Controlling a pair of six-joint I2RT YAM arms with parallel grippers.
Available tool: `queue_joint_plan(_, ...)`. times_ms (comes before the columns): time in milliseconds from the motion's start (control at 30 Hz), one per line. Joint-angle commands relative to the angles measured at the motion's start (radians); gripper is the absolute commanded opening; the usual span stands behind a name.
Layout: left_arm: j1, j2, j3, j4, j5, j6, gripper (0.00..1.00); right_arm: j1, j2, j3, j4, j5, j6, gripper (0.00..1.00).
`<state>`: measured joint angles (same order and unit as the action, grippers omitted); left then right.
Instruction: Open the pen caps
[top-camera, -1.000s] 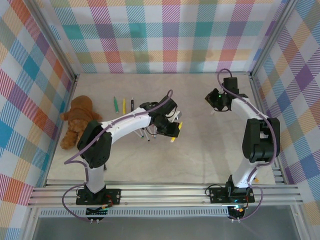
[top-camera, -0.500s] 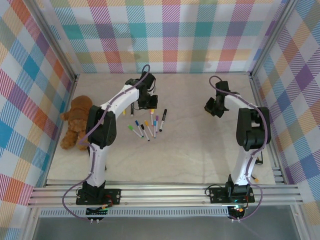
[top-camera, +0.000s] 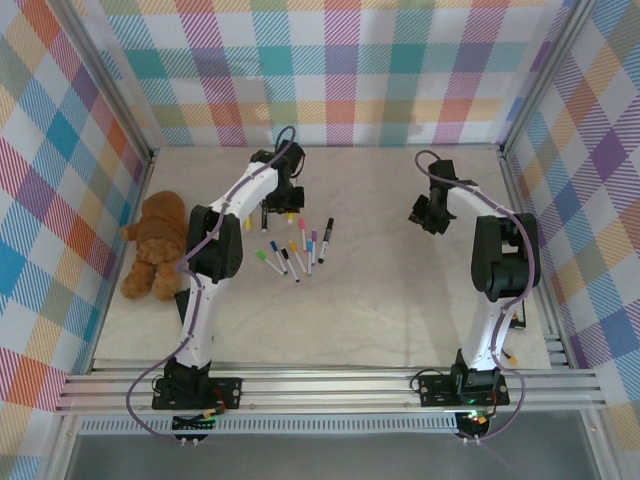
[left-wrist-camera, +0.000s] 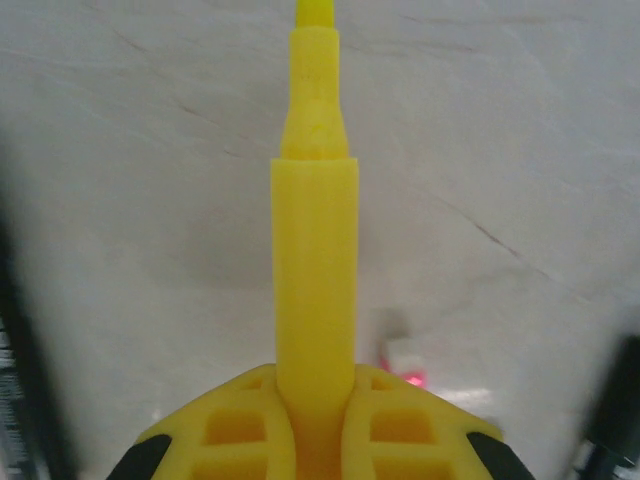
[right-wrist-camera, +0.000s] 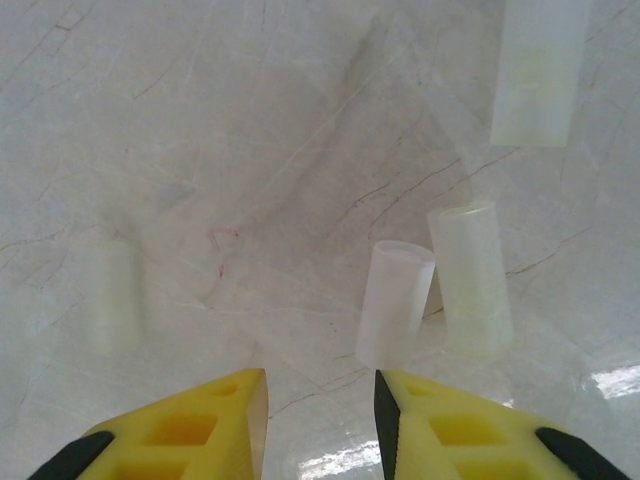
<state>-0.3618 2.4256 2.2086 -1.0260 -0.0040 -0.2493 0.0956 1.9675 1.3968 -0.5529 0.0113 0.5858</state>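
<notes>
Marble table (top-camera: 400, 300) — left gripper (left-wrist-camera: 315, 405) clamps yellow pen (left-wrist-camera: 314, 250); right gripper (right-wrist-camera: 320, 390) narrowly parted.

My count: one teddy bear (top-camera: 155, 245), two yellow pens (left-wrist-camera: 315, 260), four clear caps (right-wrist-camera: 395, 305), plus loose pens (top-camera: 327, 234) near the bear, too bunched for me to number.

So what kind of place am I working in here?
Probably a robot test cell, not a home: an aluminium frame hung with plaid cloth walls around a marble-look tabletop, with marker pens and a teddy bear as props.
</notes>
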Motion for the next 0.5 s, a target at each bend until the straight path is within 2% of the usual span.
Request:
queue_joint_plan(0,0.019,0.010,0.017,-0.072,-0.088,0.023,0.00,0.010,-0.052,-0.015,-0.023,0.010,-0.008,0.36)
queue_joint_plan(67,0.028,0.016,0.009,-0.076,-0.101,0.027,0.00,0.012,-0.056,-0.014,0.000,-0.009,-0.006,0.36)
queue_joint_plan(133,0.037,0.024,0.000,-0.080,-0.113,0.027,0.00,0.012,-0.044,0.015,0.059,-0.082,0.000,0.35)
queue_joint_plan(233,0.057,0.037,-0.008,-0.079,-0.131,0.006,0.01,0.020,0.033,0.151,0.105,-0.203,0.033,0.35)
queue_joint_plan(333,0.075,0.042,-0.012,-0.093,-0.167,-0.022,0.23,0.050,0.096,0.297,0.013,-0.193,0.039,0.35)
queue_joint_plan(467,0.096,0.035,-0.010,-0.108,-0.206,-0.033,0.32,0.072,0.054,0.245,0.065,-0.201,0.055,0.35)
